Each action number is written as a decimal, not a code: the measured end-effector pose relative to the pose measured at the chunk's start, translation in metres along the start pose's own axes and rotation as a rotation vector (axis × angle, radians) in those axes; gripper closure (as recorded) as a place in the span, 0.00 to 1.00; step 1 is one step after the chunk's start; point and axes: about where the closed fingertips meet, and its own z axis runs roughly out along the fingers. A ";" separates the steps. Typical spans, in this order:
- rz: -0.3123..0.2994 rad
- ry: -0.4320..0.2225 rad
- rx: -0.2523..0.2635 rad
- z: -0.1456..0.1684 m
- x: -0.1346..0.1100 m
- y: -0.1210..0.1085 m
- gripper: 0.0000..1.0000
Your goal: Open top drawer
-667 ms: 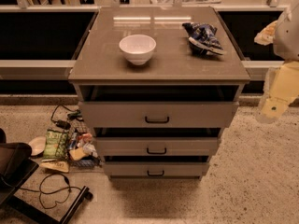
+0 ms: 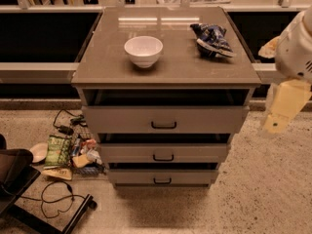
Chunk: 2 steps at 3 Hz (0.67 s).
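Speckled floor (image 2: 273,189); gripper (image 2: 279,115) hangs right of top drawer (image 2: 122,120), pointing down.

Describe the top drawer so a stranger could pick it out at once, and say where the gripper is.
Find the grey cabinet with a white bowl on top; the gripper hangs off its right side, apart from it. The top drawer is the front directly under the cabinet's top. It is the tallest and widest of the three, above two shorter, narrower drawer fronts.
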 end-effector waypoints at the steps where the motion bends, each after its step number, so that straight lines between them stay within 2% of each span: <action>1: -0.082 0.011 0.030 0.042 -0.004 0.018 0.00; 2: -0.162 0.036 0.050 0.105 -0.009 0.031 0.00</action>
